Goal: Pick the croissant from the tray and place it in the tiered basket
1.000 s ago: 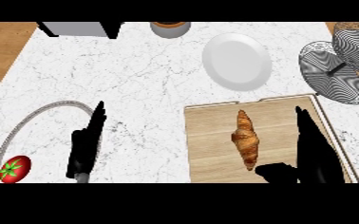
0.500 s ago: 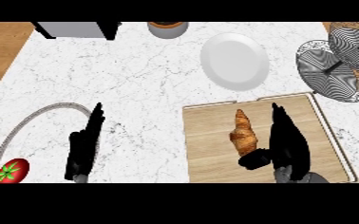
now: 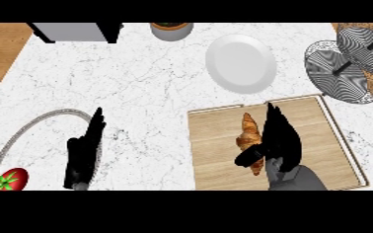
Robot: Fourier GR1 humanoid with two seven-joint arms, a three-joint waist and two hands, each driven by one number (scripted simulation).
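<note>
Croissant point(image 3: 249, 134) and tray point(image 3: 211, 163) sit at the lower right of the head view, the pastry lying lengthwise on the wooden board, its far tip towards the white plate point(image 3: 241, 63). The right hand point(image 3: 280, 138) lies along the croissant's right flank with fingers stretched forward, while the thumb crosses over the pastry's near end, so the hand looks to be closing in a pinch from both sides; contact appears made at the thumb, though whether the fingers already press the far flank is hard to make out, since hand and shadow merge there. That placement suits a sideways grasp across the narrow width, which I judge to be the step in hand, with lifting not yet done. The croissant's near tip shows below the thumb, which hides the part just beyond it. The tiered basket point(image 3: 341, 69) stands at the right edge beyond the tray, cut off by the frame, so only its patterned shelves show. The left hand point(image 3: 84, 150) rests on the counter at lower left, fingers straight and together, holding nothing. Beside it a tomato point(image 3: 13, 178) is cut by the edge, and a grey curved band point(image 3: 44, 121) runs past, its nature unclear.
</note>
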